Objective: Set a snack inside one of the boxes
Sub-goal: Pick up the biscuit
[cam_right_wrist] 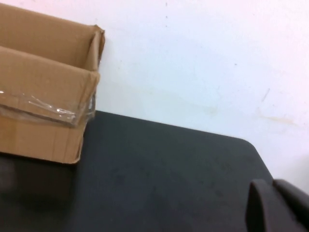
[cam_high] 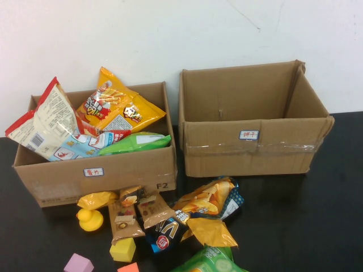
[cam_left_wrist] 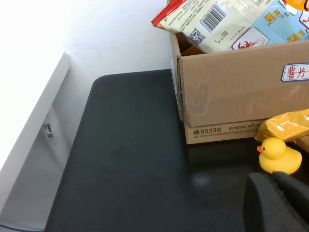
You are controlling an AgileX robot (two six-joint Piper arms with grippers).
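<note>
While neither arm is seen in the high view, the snack pile [cam_high: 187,218] lies on the black table [cam_high: 295,226] just before the left box [cam_high: 96,175]. The left gripper [cam_left_wrist: 277,203] is seen near the rubber duck [cam_left_wrist: 277,155]; the right gripper [cam_right_wrist: 277,205] is well beyond the right box [cam_right_wrist: 43,121]. Both are shut and empty.

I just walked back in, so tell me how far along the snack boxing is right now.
Done: the left box already holds several chip bags. In hand: nothing; the left gripper and right gripper each show only at the edge of their own wrist view, away from the snacks. Left: the loose snack packets lie on the table, and the right box shows no snacks.
</note>
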